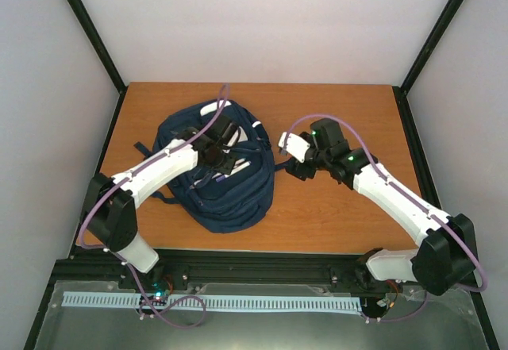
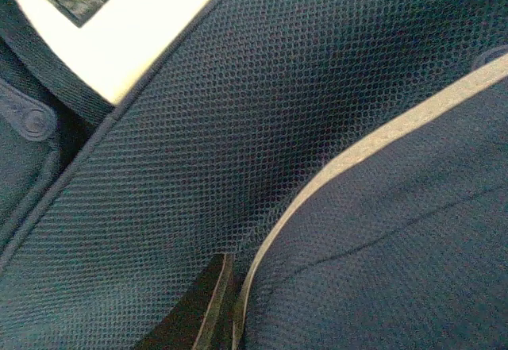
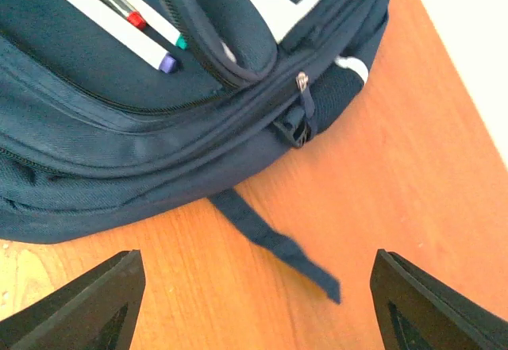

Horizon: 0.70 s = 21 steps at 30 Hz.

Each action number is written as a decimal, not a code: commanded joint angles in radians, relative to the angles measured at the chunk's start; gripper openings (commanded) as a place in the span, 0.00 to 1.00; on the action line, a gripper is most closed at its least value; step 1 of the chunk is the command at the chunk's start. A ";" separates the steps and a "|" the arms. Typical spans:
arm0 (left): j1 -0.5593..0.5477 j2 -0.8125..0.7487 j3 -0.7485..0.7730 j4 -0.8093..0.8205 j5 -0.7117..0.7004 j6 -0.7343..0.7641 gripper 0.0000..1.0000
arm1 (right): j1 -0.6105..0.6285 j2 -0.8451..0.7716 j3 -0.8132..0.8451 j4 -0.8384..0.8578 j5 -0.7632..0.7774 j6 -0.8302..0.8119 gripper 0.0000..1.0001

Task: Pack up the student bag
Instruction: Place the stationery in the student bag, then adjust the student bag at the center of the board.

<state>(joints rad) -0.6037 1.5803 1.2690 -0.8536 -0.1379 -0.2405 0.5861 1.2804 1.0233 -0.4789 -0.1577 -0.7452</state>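
Right now, seeing the student bag (image 1: 218,179) lying flat on the counter (image 1: 341,215), directly under the left jaws and just ahead of the right jaws. Navy fabric with thin white stripes, and a white patch (image 3: 278,1) at the back edge. Inside an unzipped pocket, ahead and to the left of the right jaws: three pens (image 3: 111,23) side by side, tipped red, green and purple. Nearer those jaws, a zipper pull (image 3: 302,88) hanging at the bag's edge. Also a loose dark strap (image 3: 274,243) trailing off the bag onto bare wood, ending just ahead of the gap between the fingers and touching neither.

Right jaws: spread wide, holding nothing, hovering over the counter just beside the bag at the end of the right arm (image 1: 397,195).

Left jaws: down on the top of the bag, with the left arm (image 1: 159,171) reaching across it. Nearly closed; cannot tell whether any fabric is pinched. From the left wrist, only close mesh fabric (image 2: 238,128), a grey piping line (image 2: 373,144) and a corner of the white patch; a dark fingertip shows at the bottom edge.
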 commanded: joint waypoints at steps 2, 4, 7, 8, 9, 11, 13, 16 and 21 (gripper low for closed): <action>-0.053 0.075 0.059 -0.011 0.012 -0.027 0.15 | -0.068 0.041 0.000 0.017 -0.131 0.200 0.80; -0.099 0.101 0.073 -0.038 -0.032 -0.015 0.15 | -0.068 0.051 0.010 -0.004 -0.145 0.224 0.80; -0.144 0.123 0.085 -0.070 -0.045 0.002 0.23 | -0.068 0.045 -0.003 0.000 -0.193 0.227 0.80; -0.149 0.124 0.090 -0.080 -0.037 -0.001 0.28 | -0.068 0.046 -0.007 -0.004 -0.203 0.222 0.80; -0.149 0.115 0.092 -0.091 -0.025 -0.006 0.34 | -0.068 0.048 -0.009 -0.010 -0.212 0.218 0.80; -0.149 0.084 0.096 -0.104 -0.022 -0.018 0.47 | -0.068 0.052 -0.007 -0.018 -0.224 0.219 0.80; -0.149 0.035 0.099 -0.104 -0.012 -0.025 0.59 | -0.068 0.046 -0.009 -0.017 -0.252 0.226 0.79; -0.139 -0.050 0.088 -0.065 -0.033 -0.047 0.74 | -0.068 0.048 -0.010 -0.023 -0.298 0.227 0.79; -0.029 -0.137 0.029 0.028 -0.067 -0.098 0.86 | -0.068 0.067 0.002 -0.056 -0.342 0.209 0.78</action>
<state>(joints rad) -0.7158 1.5093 1.3174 -0.9112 -0.1703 -0.2852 0.5186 1.3289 1.0145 -0.5045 -0.4244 -0.5339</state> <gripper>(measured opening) 0.834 0.781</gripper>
